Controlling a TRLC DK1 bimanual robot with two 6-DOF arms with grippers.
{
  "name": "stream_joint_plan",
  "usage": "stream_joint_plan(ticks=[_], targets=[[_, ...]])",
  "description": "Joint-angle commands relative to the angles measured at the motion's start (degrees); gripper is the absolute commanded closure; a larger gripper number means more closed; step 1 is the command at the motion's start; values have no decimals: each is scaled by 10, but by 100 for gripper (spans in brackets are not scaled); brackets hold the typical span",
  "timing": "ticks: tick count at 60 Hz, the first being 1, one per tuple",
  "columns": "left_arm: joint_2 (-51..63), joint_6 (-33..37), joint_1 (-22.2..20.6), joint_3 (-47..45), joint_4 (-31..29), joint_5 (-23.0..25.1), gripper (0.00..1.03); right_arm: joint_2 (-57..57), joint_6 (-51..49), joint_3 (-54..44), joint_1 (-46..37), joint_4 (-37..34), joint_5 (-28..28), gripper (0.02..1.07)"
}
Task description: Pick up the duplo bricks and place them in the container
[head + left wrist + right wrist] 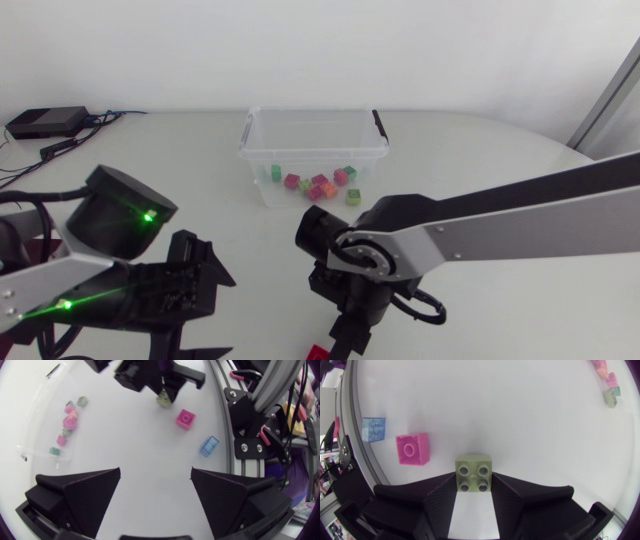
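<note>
My right gripper [473,484] is shut on a pale green duplo brick [473,467], studs up, on the table near its front edge. Beside it lie a pink brick [412,449] and a clear blue brick [373,428]. The left wrist view shows the same green brick [163,399] under my right gripper [161,387], with the pink brick [185,418] and blue brick [209,445] nearby. My left gripper [156,495] stands open and holds nothing, a little short of them. The clear container [315,145] holds several coloured bricks. In the head view my right gripper [345,335] hides the green brick.
The table's front edge [357,435] runs close in front of the pink and blue bricks. A black box with cables [45,122] sits at the back left. My left arm [120,215] is at the front left.
</note>
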Motion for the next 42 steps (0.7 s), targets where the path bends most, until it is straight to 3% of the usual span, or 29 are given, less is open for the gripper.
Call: stream_joint_plan(ticks=[1,17,42], targets=[[17,19,-33,-21,16,3,5,-47,-9,4,-16,-23,0,70],[146,31,-146,-14,50,11,7,-172,-27,69,-91,-122,3,70],[239,29,-193,25,50,13,13,-197,-36,148,-174,-120,-6,70]])
